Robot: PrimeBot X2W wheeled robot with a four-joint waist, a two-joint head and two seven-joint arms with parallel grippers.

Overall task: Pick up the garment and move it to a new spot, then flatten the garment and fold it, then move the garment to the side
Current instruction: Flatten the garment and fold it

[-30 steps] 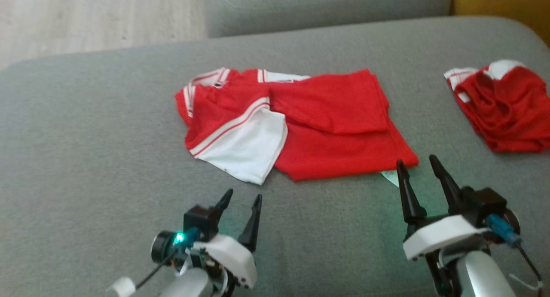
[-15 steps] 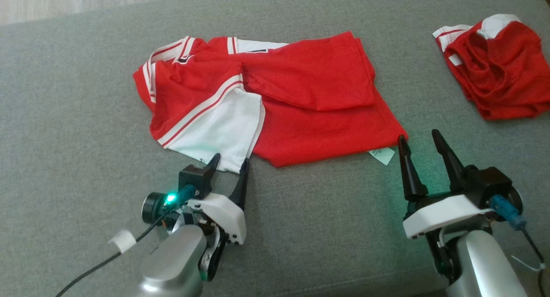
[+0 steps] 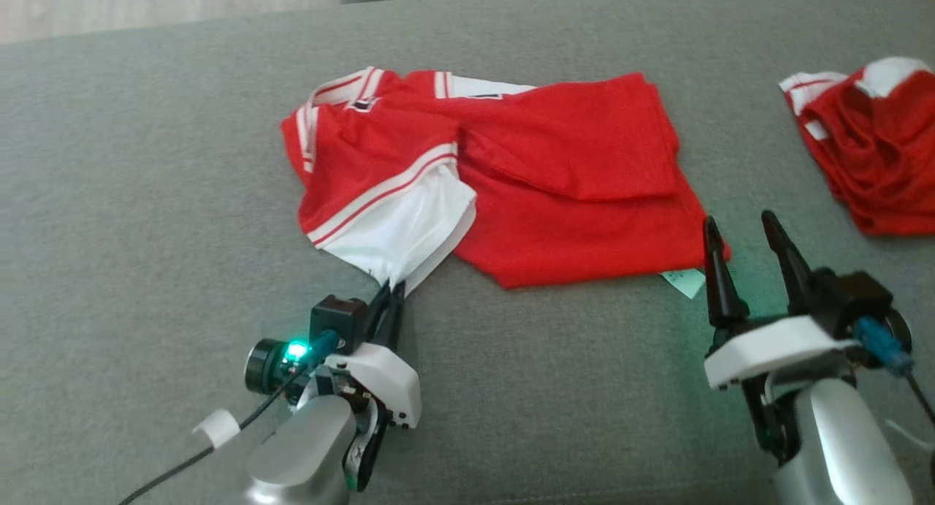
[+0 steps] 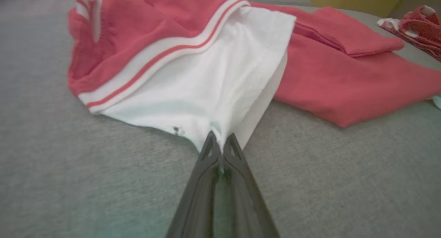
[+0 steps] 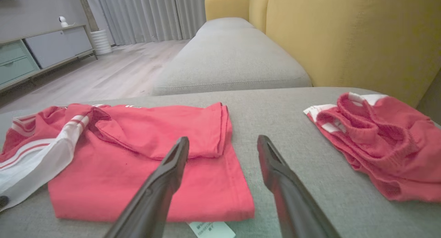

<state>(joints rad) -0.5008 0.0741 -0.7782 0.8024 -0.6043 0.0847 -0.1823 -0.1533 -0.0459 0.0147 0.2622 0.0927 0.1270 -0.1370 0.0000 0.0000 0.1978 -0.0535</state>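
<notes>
On the left, the left gripper (image 3: 389, 294) sits low on the grey cushion (image 3: 146, 198). Its two fingers are pressed together on the white corner (image 3: 409, 234) of the garment (image 3: 555, 198). In the left wrist view the cloth bunches into a small point right at the tips (image 4: 220, 141). That is only a tiny bite of thin cloth. I think a quick pull could make it slip out.

The garment lies in the middle of the cushion, red, partly folded over itself. If only the left side gets pulled, the rest may drag along, crumple and end up messier.

A little label (image 3: 687, 282) pokes out from the near right corner. The right gripper (image 3: 738, 223) is just beside that corner, with its fingers apart and nothing between them. If it closes here it might catch only the label, or just the top layer, and the cloth could fall away.

Far right lies another red garment (image 3: 876, 147), well apart. A big swing to that side could bump it or mix the two up.
</notes>
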